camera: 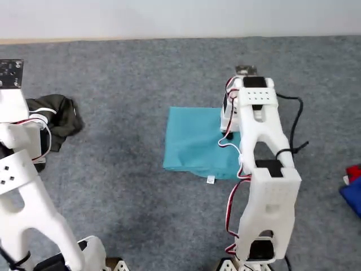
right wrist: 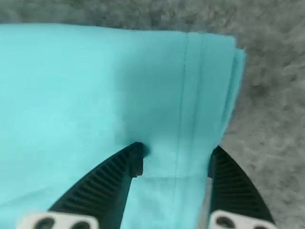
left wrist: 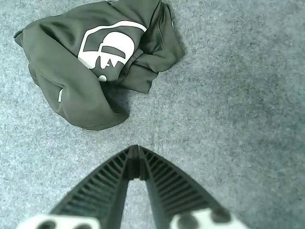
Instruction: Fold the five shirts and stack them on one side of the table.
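Observation:
A folded teal shirt (camera: 194, 144) lies flat mid-table. My right gripper (right wrist: 176, 160) is open and low over its folded edge (right wrist: 209, 71), one fingertip (right wrist: 136, 155) on the cloth and the other at the shirt's side near the carpet. The right arm (camera: 259, 124) covers that edge of the shirt in the high view. A dark green shirt (left wrist: 95, 62) with a white print lies crumpled at the left (camera: 59, 116). My left gripper (left wrist: 138, 153) is shut and holds nothing, a short way from that shirt over bare carpet.
Grey carpet (camera: 124, 186) covers the table. Red and blue cloth (camera: 352, 186) pokes in at the right edge. The table's far edge meets a pale wall (camera: 169, 17). Open carpet lies between the two shirts and in front of the teal one.

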Robot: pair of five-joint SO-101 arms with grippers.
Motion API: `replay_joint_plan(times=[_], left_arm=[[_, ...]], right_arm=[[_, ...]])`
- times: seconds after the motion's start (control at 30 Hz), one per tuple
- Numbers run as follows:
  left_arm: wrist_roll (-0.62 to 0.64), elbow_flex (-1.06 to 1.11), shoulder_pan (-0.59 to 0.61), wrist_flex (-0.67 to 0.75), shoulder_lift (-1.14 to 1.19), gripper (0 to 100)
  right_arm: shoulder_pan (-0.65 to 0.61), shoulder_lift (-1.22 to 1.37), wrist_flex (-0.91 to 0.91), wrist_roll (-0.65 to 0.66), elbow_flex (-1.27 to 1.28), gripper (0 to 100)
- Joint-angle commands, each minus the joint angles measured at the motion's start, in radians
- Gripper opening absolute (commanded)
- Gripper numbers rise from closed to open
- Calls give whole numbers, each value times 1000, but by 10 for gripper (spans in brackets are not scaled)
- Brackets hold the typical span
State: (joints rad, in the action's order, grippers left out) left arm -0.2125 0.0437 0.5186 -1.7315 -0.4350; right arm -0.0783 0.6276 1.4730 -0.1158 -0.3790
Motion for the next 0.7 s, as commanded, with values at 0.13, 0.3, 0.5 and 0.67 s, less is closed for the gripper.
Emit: replay_joint_plan(times=[0.13, 0.3, 0.5, 0.67], left_arm=[[-6, -1, 6, 8, -37, 2], [-6, -1, 6, 8, -37, 2], [-8, 7, 6, 8, -31, 2], [-9, 65, 5, 15, -37, 2]], right_arm=[[-58, 88, -59, -15, -54, 234], [-88, 133, -51, -9, -55, 229], [-84, 133, -48, -2, -55, 9], [-79, 96, 33, 44, -83, 13]])
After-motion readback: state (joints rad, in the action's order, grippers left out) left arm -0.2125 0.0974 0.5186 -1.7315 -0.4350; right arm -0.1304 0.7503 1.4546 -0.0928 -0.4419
